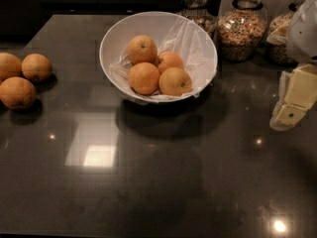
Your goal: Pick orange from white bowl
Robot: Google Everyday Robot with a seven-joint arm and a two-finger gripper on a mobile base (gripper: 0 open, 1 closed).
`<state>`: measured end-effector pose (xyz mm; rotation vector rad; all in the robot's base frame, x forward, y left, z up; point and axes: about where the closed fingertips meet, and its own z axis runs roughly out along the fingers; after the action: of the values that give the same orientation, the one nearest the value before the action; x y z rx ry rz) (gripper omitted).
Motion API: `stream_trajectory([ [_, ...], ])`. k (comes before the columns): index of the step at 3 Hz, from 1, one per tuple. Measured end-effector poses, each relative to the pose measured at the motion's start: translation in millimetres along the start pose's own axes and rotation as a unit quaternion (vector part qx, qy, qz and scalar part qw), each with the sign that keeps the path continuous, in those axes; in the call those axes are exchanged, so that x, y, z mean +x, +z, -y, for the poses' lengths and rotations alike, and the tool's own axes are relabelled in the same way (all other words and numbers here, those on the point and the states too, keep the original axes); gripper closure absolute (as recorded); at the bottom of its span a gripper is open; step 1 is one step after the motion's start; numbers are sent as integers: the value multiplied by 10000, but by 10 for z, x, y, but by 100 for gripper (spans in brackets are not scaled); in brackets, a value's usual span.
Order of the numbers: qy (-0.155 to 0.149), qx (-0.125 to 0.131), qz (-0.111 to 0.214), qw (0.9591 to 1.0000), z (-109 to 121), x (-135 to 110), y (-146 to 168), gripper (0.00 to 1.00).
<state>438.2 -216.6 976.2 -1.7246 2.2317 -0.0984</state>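
Note:
The white bowl [115,36] stands at the back middle of the dark counter, lined with crinkled clear plastic film. Several oranges lie in it. The paler yellow-orange orange [175,81] with a small dark stem dot sits at the front right of the pile, beside a deeper-orange one [143,78] and below one with a stem dimple [142,49]. My gripper [292,103] hangs at the right edge of the view, to the right of the bowl and apart from it, above the counter, holding nothing that I can see.
Three loose oranges [19,92] lie on the counter at the far left. Glass jars of grain [242,31] stand behind and to the right of the bowl. The dark glossy counter [158,182] stretches to the front, with light reflections on it.

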Motion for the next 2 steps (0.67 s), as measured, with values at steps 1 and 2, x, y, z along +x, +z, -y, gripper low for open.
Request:
stream_trajectory([
  [1, -6, 9, 12, 10000, 4, -8, -2, 0],
  [2, -143, -139, 348, 9992, 93, -216, 204, 0],
])
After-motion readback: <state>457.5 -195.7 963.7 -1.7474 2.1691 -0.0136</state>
